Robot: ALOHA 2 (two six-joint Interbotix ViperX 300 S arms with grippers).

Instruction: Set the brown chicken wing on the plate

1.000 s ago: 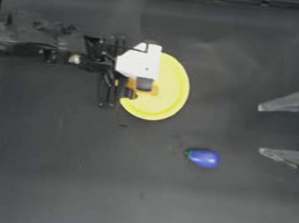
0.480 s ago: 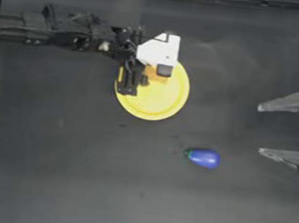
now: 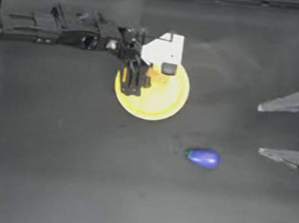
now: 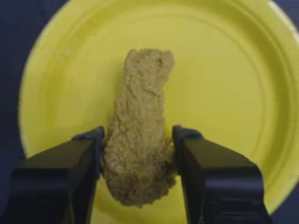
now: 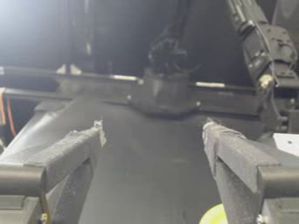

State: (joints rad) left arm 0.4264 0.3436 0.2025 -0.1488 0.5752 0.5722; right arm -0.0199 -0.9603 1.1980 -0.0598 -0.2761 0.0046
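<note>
So the left gripper (image 4: 137, 144) was clamped on the brown chicken wing (image 4: 142, 131), one jaw on each side of its fat end, and the wing was already over the plate (image 4: 245, 87). That's the relation that mattered here: the wing wasn't off to any side of the gripper, it sat right between the jaws, with its long axis running straight out along the gripper's own line and the narrow end poking toward the middle of the plate. The wrist view made the grip obvious, but I couldn't tell from it whether the wing was resting on the plate or just above it. From the top view, the left gripper (image 3: 134, 79) sat over the plate's (image 3: 154, 106) left half and mostly hid the wing, only an orange bit (image 3: 157, 75) showing. The right gripper (image 3: 281, 130) sat spread open at the right edge, well apart, with a blue-purple toy (image 3: 204, 158) nearer it.
</note>
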